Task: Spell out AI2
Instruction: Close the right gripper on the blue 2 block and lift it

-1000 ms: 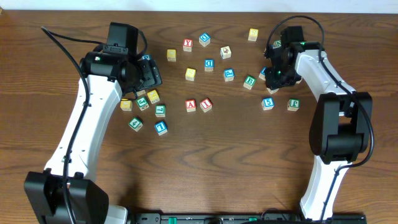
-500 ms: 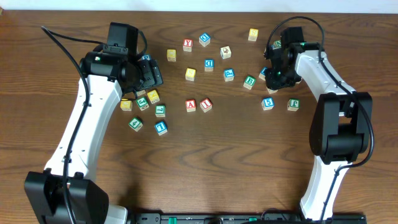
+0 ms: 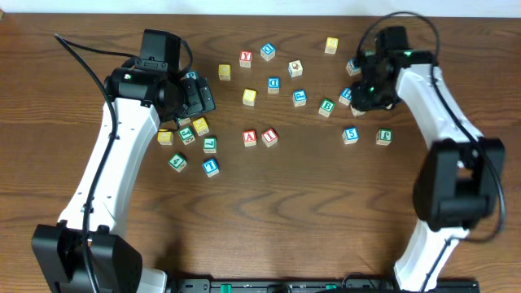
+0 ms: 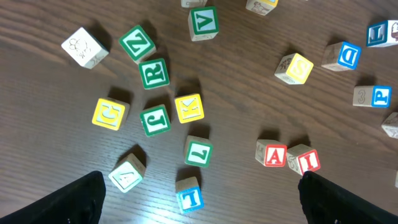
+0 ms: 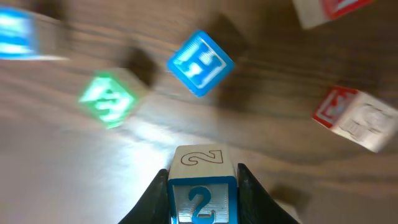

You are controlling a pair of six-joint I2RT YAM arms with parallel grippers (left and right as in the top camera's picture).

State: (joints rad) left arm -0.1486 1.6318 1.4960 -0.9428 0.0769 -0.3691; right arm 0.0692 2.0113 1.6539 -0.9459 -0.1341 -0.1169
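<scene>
**Right arm swings up and outward with the 2 cube in its grip**

Compared with half a second ago, the right arm has shifted toward the far right of the desk [image 3: 309, 212]: its wrist sits higher in the overhead view and its forearm now leans further out. The left arm and every loose cube lie as they did.

The right gripper [image 5: 202, 202] is pinching the 2 cube [image 5: 200, 163], one finger pressed on each side. The blue 2 faces the wrist camera, with an outlined 2 on the upper face. Everything behind it in that view is smeared, and the cube is clear of the wood. From overhead, the gripper is near the green B cube [image 3: 326, 106], among the far-right scatter.

The A cube [image 3: 250, 137] and I cube [image 3: 269, 137] sit side by side near the middle of the desk, touching in the left wrist view, A on the left. The 2 cube is well apart from them, off to the right and further back.

The left gripper [image 3: 198, 98] is spread wide, its fingers at the two lower corners of its own view, holding nothing. It hangs over a cluster that includes a yellow K cube [image 4: 189, 108].
</scene>
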